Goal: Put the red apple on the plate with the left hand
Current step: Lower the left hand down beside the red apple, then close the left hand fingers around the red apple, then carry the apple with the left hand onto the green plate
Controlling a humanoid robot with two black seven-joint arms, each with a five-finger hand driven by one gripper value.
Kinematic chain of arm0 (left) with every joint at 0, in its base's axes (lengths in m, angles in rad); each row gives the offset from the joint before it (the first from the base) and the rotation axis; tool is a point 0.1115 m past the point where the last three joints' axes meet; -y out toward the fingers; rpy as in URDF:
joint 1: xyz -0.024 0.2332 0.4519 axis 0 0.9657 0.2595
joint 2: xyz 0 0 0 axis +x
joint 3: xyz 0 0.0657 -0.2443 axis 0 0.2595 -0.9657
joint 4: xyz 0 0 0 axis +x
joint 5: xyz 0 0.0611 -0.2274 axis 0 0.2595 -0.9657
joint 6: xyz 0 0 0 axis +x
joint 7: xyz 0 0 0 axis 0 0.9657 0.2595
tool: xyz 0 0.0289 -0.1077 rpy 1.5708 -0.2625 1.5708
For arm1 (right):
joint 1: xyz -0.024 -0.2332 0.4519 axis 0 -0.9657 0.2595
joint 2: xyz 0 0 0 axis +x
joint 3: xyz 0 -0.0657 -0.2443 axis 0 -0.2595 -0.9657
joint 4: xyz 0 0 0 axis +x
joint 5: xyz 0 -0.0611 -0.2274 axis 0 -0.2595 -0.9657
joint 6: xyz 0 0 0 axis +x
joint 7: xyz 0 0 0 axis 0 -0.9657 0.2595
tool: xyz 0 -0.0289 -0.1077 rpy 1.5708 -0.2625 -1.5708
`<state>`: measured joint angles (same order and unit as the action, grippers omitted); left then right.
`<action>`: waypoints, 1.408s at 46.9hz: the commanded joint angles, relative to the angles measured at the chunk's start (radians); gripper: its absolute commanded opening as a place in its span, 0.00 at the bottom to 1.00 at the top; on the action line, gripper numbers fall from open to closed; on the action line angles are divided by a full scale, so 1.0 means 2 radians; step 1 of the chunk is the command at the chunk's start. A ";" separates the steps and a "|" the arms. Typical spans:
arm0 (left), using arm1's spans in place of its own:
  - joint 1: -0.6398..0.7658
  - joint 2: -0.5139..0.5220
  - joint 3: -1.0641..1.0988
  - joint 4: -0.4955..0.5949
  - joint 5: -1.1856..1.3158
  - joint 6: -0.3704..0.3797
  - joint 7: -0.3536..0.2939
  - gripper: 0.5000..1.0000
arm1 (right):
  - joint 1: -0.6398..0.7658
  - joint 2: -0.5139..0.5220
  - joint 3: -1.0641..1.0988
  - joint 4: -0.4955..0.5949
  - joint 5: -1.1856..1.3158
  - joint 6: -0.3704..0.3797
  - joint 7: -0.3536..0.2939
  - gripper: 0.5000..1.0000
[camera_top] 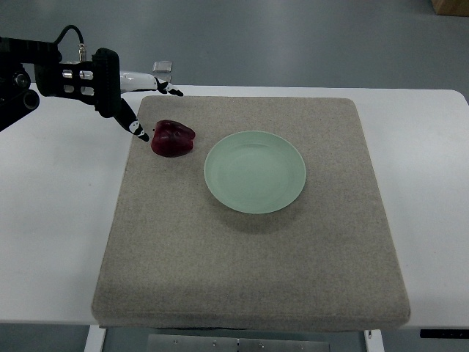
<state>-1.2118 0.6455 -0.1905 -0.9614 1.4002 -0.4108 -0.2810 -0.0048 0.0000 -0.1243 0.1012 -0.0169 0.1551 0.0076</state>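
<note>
From the top view, a white bench (51, 242) carries a large grey-beige felt mat (249, 264) that takes up most of its middle. Beyond the bench's far edge lies grey floor (293, 37), with the corner of a brown box (451, 6) at the upper right.

On the mat, a pale green plate (255, 171) sits a little above centre. It is round and shallow, and nothing lies in it. To its left, near but not touching its rim, rests the red apple (173, 138), dark red and somewhat lumpy in outline, lying on the mat close to the mat's upper left corner. Bare mat separates apple and plate, with nothing standing between them.

The left arm enters from the upper left edge, black and jointed, with a cable looping above it. The left hand (135, 103) hangs over the mat's upper left corner with its fingers spread and holding nothing. One dark finger (136, 129) points down and right, its tip just beside the apple's left side; whether it touches cannot be told. Other fingers reach rightward along the mat's far edge, well clear of the apple.

The rest of the mat, in front of and to the right of the plate, is bare fabric.
</note>
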 commanded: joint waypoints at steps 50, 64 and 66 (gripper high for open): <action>0.040 -0.063 0.014 0.037 0.076 0.084 0.002 0.31 | 0.000 0.000 0.000 0.000 0.000 0.000 0.000 0.93; 0.019 -0.048 0.003 0.023 0.068 0.085 0.002 0.00 | 0.000 0.000 0.000 0.000 0.000 0.000 0.000 0.93; 0.010 -0.047 0.000 0.018 0.067 0.084 0.002 0.00 | 0.000 0.000 0.000 0.000 0.000 0.000 0.000 0.93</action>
<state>-1.1658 0.5472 -0.1822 -0.9144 1.5379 -0.2408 -0.2777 -0.0045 0.0000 -0.1243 0.1012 -0.0169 0.1548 0.0077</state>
